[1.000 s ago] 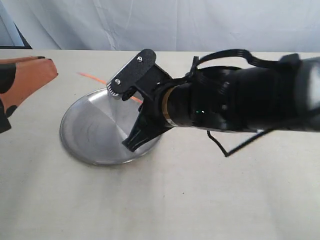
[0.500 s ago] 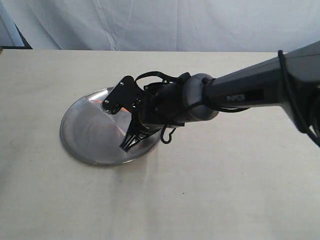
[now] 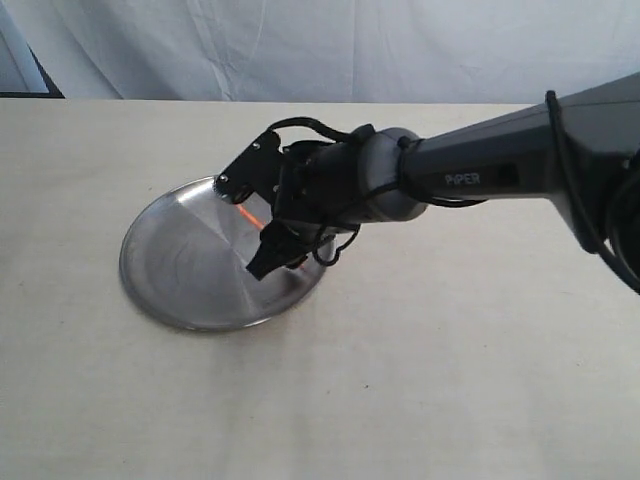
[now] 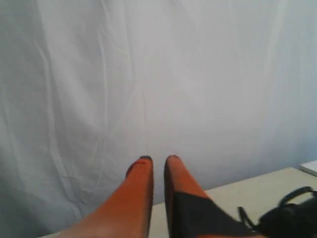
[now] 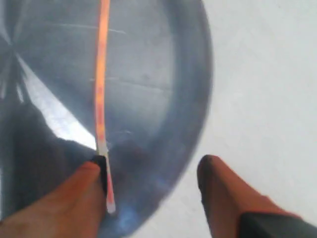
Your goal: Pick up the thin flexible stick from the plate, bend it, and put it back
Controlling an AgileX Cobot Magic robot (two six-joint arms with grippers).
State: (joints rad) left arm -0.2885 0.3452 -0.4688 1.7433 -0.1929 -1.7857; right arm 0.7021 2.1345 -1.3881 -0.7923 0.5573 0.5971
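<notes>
The thin orange-red stick [image 5: 100, 84] lies across the silver plate [image 5: 148, 74], its pale tip beside the inner face of one right finger [image 5: 81, 193]. My right gripper [image 5: 151, 166] is open over the plate's rim, the other finger standing well away from the stick. In the exterior view the right gripper [image 3: 240, 228] hangs over the plate [image 3: 180, 265] and only short pieces of the stick [image 3: 247, 214] show around it. My left gripper [image 4: 157, 159] is shut with nothing in it, raised and facing the white backdrop; it is outside the exterior view.
The long dark right arm [image 3: 470, 180] reaches in from the right over the beige table [image 3: 400, 380]. A white cloth backdrop [image 3: 330, 45] closes off the far edge. A dark part of the right arm [image 4: 290, 220] shows in the left wrist view.
The right arm has dropped from close to the camera down onto the plate. The left gripper, at the left edge one second ago, has gone from the exterior view.
</notes>
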